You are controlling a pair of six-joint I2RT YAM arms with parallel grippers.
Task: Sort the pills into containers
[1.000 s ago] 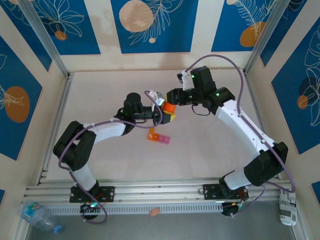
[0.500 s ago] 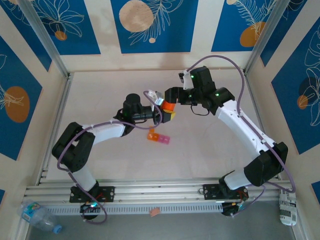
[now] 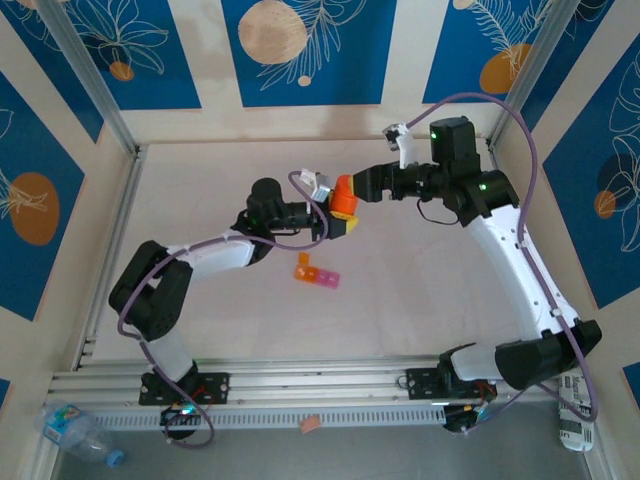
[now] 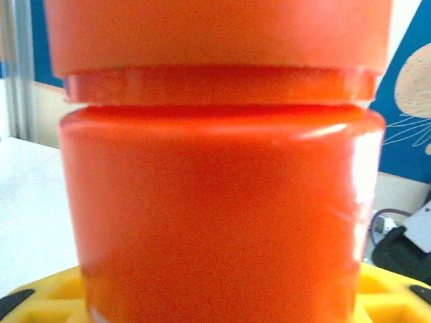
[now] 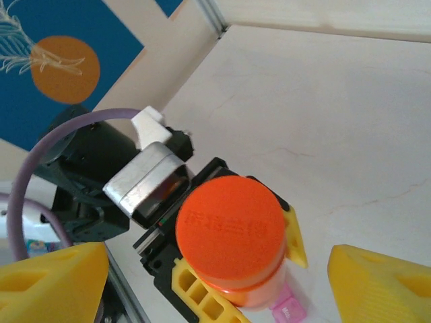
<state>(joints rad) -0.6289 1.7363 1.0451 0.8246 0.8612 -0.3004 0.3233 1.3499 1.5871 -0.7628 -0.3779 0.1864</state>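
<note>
A short strip of four small joined plastic cube compartments [image 3: 315,272] lies on the pale counter [image 3: 200,190] near its middle. The two orange cubes are at the strip's left end and the two pink cubes run to the right. From above, the compartments are too small to tell what is in them. The strip sits apart from both arms, a little nearer than the bottle.

Just beyond it, the left fingers [image 3: 347,226], yellow and ribbed, are clamped on the lower body of an orange cylindrical plastic bottle [image 3: 343,203] held upright above the counter. Its flat orange cap [image 5: 229,229], with raised lettering on top, is seated on the neck. The left wrist view is close on the bottle's opaque wall, so its contents cannot be told.

The right fingers [image 5: 50,282] are spread wide, one on each side of the cap and clear of it, just to the right of the bottle.
</note>
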